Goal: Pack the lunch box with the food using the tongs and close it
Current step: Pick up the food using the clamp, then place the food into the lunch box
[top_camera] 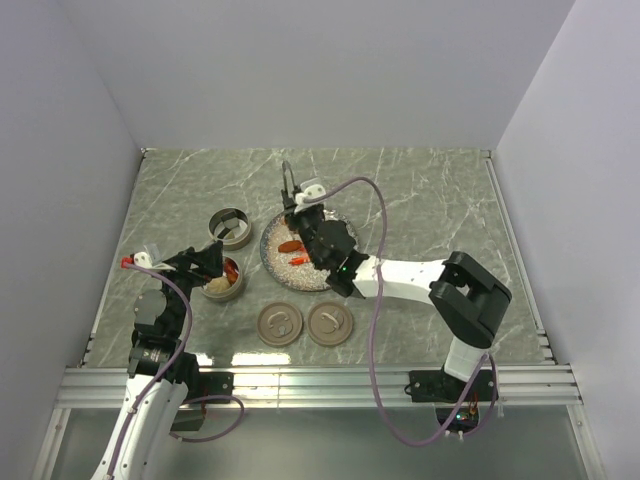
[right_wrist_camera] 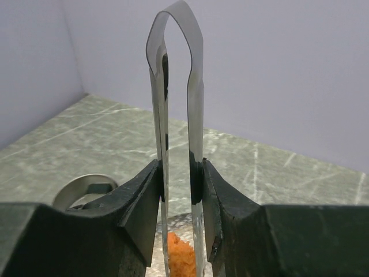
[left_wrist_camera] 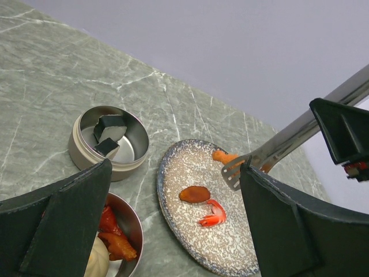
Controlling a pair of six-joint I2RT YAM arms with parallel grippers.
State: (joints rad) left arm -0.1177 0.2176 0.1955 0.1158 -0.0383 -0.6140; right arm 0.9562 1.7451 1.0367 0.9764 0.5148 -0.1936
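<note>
My right gripper (top_camera: 303, 222) (right_wrist_camera: 179, 190) is shut on the tongs (right_wrist_camera: 176, 109), squeezing their two metal arms partway together. The tongs' slotted tip (left_wrist_camera: 235, 171) holds an orange food piece (left_wrist_camera: 222, 156) (right_wrist_camera: 182, 258) above the far side of the speckled plate (left_wrist_camera: 190, 248) (top_camera: 272, 262); the piece shows between the arms. A brown piece (left_wrist_camera: 194, 194) and a red shrimp-like piece (left_wrist_camera: 213, 215) lie mid-plate. My left gripper (top_camera: 208, 260) (left_wrist_camera: 173, 231) hangs open over a lunch box tin (top_camera: 222, 290) (left_wrist_camera: 131, 212) that holds red pieces (left_wrist_camera: 110, 222) and a beige ball (left_wrist_camera: 97, 261).
A second steel tin (top_camera: 232, 227) (left_wrist_camera: 81, 151) with black inserts stands behind the first. Two round brown lids (top_camera: 280, 324) (top_camera: 329, 323) lie near the front edge. White walls close off the marble table on three sides.
</note>
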